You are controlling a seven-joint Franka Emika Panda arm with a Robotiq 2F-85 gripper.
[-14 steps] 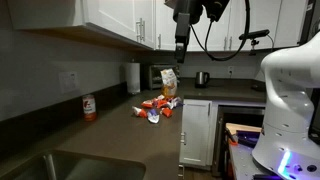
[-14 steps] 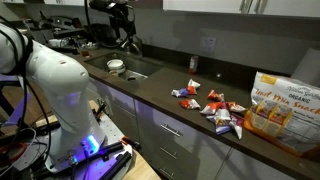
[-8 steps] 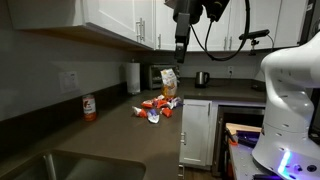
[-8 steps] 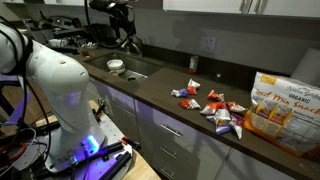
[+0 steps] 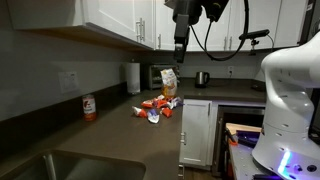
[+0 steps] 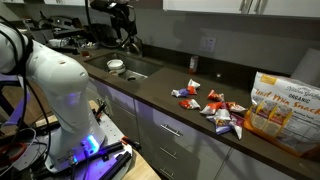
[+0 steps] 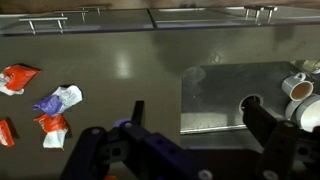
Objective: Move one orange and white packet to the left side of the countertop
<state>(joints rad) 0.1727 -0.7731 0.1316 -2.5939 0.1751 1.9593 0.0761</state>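
Several orange and white packets lie in a loose pile on the dark countertop (image 5: pixel 110 140), seen in both exterior views (image 5: pixel 160 106) (image 6: pixel 215 108). One packet (image 6: pixel 187 93) lies a little apart from the pile. In the wrist view, packets (image 7: pixel 18 78) (image 7: pixel 50 128) sit at the left edge on the countertop (image 7: pixel 130 60). My gripper (image 5: pixel 180 45) hangs high above the counter, open and empty. It also shows in an exterior view (image 6: pixel 128 40) over the sink end. In the wrist view its fingers (image 7: pixel 200 125) are spread above the counter and sink.
A steel sink (image 7: pixel 230 95) (image 6: pixel 140 68) is set in the counter, with a white cup (image 7: pixel 297 87) inside it. An orange bottle with a white label (image 5: pixel 89 108) stands by the wall. A large snack bag (image 6: pixel 280 100) stands behind the pile. Upper cabinets (image 5: pixel 120 20) hang close by.
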